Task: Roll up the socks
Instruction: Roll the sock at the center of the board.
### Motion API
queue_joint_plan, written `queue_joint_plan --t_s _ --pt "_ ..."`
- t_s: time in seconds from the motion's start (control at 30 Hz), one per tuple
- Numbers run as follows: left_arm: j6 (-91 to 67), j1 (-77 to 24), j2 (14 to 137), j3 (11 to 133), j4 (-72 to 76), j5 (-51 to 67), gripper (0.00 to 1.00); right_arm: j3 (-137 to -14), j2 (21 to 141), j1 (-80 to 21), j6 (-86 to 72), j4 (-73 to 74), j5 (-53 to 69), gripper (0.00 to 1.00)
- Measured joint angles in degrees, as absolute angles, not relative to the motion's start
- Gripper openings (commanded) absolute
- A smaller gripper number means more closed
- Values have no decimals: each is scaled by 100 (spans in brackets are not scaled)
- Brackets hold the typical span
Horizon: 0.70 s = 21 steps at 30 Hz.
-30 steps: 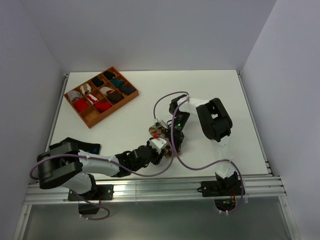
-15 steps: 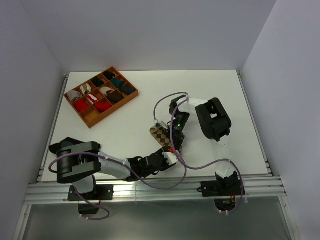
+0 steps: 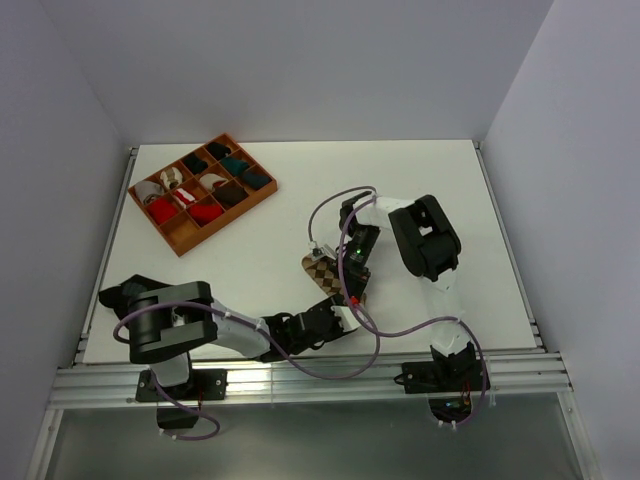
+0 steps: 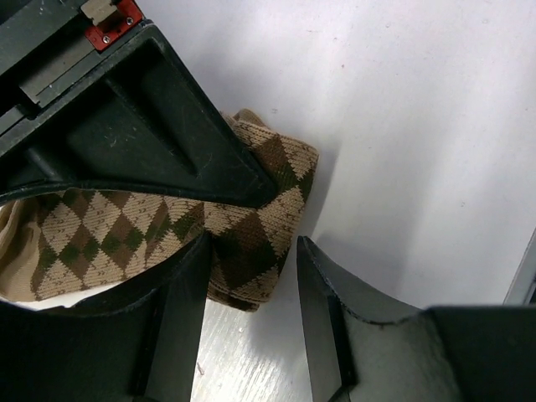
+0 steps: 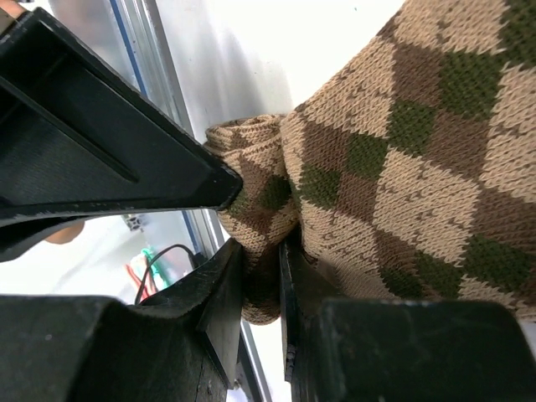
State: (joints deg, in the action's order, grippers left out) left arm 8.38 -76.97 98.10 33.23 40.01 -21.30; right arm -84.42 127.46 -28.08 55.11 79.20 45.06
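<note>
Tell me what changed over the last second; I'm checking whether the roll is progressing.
The left gripper drew back toward the near edge of the table, open jaws now astride the end of the tan-and-brown argyle fabric sock, which went from bunched to flatter. The right gripper stayed shut on that sock; the orange compartment tray did not move.

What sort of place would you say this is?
Most likely a robotics lab test cell: a white table boxed in by plain walls, a left arm and right arm bolted to an aluminium rail, plus a compartment tray of sock rolls and an argyle sock.
</note>
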Motion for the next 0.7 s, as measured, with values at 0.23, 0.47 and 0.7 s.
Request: queue_joint_plan --t_s 0.23,0.47,0.7 --pt "838 -7695 10049 3472 4066 -2132 46 -8444 12779 -2790 5487 7979 4442 22" --pt "655 -7568 10226 3793 3802 -1981 18 -8442 12785 -2738 5489 8034 4268 25" --pt "368 -7437 10254 4252 3037 -1601 0 -8438 12783 -2679 5358 8009 4036 40"
